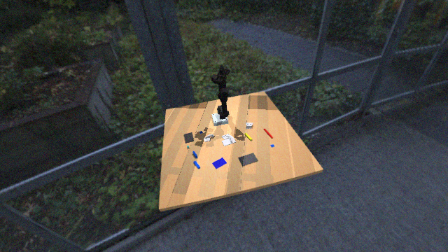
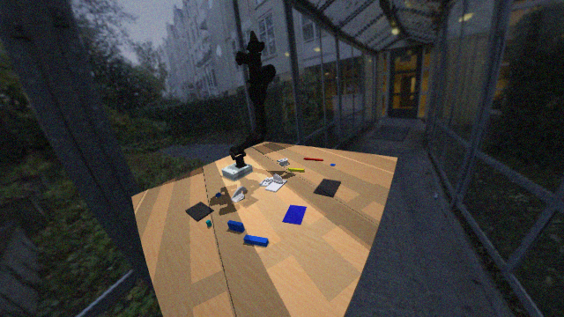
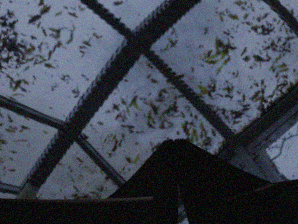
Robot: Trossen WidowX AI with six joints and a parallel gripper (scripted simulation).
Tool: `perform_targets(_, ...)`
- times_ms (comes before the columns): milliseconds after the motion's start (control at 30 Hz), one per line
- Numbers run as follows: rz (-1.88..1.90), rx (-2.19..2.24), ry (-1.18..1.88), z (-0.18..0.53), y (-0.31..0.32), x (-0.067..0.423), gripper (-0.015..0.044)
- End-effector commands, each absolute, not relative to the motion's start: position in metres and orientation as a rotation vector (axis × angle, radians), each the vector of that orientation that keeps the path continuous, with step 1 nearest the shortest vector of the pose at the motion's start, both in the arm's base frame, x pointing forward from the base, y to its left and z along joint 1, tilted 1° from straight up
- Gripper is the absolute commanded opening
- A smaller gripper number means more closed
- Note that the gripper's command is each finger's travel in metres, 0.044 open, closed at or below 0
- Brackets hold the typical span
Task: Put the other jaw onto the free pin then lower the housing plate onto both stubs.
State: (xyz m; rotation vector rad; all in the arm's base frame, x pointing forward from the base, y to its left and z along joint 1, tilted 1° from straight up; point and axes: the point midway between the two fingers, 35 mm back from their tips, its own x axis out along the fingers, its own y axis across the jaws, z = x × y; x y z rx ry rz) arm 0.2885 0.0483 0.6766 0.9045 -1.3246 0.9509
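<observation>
My gripper [image 1: 222,66] [image 2: 252,33] [image 3: 173,149] is shut, with nothing seen between the fingers. It points up, high above the table on the upright arm, far from the parts. A white base [image 1: 228,142] [image 2: 275,187] lies on the table with raised white parts at its rear; pins and gear teeth are too small to tell. A loose white piece [image 1: 207,139] [image 2: 238,196], perhaps the other jaw, lies apart from it toward the left. A small white block-like piece [image 1: 249,124] [image 2: 283,162] lies behind and to the right; I cannot tell whether it is the housing plate.
Blue blocks [image 1: 197,164] [image 2: 256,240] and a blue square [image 1: 219,163] [image 2: 294,214] are nearer the front. Dark squares [image 1: 248,159] [image 2: 328,187] lie on both sides. A yellow bar [image 1: 248,136] [image 2: 296,170] and a red bar [image 1: 268,133] [image 2: 313,159] lie to the right.
</observation>
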Motion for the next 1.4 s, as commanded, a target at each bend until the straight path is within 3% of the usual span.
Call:
perform_targets(0, 0.989, 0.940, -1.334, 0.678, 0.050, 0.279, 0.0000)
perform_targets(733, 1.390, 1.235, -1.439, 0.702, 0.059, 0.146, 0.0000)
perform_targets(1367, 1.884, 1.496, -1.436, 0.699, 0.027, 0.045, 0.0000)
